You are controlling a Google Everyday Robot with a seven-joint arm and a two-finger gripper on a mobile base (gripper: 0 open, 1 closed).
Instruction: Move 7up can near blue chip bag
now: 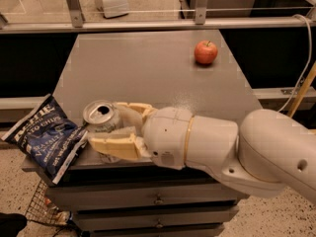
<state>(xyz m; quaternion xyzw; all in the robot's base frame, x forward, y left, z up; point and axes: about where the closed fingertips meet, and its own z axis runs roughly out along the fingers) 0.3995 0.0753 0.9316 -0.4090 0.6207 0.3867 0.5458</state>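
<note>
The 7up can (pixel 100 118), silver with an open pull-tab top, is upright between the two cream fingers of my gripper (pixel 107 125), which is shut on it near the table's front left edge. The blue chip bag (pixel 45 136), dark blue with white lettering, lies at the front left corner, partly hanging over the edge. The can is right beside the bag's right side, almost touching it. I cannot tell whether the can rests on the table or is held just above it.
A red apple (pixel 206 52) sits at the back right of the grey table (pixel 148 73). My white arm (pixel 237 152) covers the table's front right. A metal rail (pixel 148 24) runs behind the table. A wire basket (pixel 47 211) stands on the floor at lower left.
</note>
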